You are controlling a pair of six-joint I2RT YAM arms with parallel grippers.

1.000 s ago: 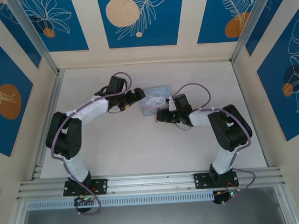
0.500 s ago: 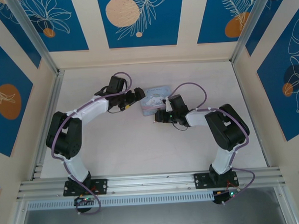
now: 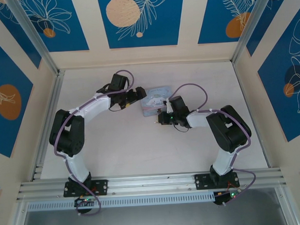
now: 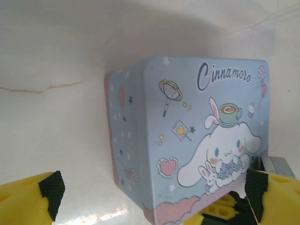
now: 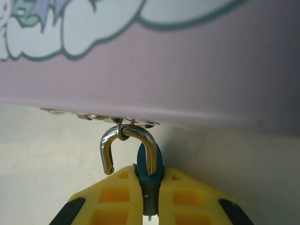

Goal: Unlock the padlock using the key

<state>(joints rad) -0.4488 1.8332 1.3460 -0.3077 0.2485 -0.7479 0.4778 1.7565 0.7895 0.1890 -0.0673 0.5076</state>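
On the left of the top view, the left arm reaches across the pale tabletop (image 3: 141, 147) toward its middle, and the left fingers (image 3: 136, 95) sit just to the left of the tin (image 3: 157, 100). In the left wrist view these fingers (image 4: 28, 199) are spread wide and grasp nothing. One yellow finger shows at the bottom left corner and the other at the bottom right. The tin (image 4: 187, 131) lies between and beyond them, with its pale blue lid and cartoon dog facing up.

The tin rests flat near the centre of the tabletop. Its pink lower band runs along the side that faces the right arm.

To the right, the right arm bends in from the near right, and the right fingers (image 3: 162, 117) meet the near edge of the tin. In the right wrist view the right fingers (image 5: 117, 197) are clenched on the padlock (image 5: 149, 166), with its blue-teal body pinched between the two yellow tips. The shackle (image 5: 129, 136) rises from the body and hooks through a small metal hasp (image 5: 93, 115) under the tin's rim. One end of the shackle hangs free of the body, and the other leg enters it. A thin dark grey strip (image 5: 149, 199) runs down between the fingers below the teal body. I cannot tell whether it is the key.
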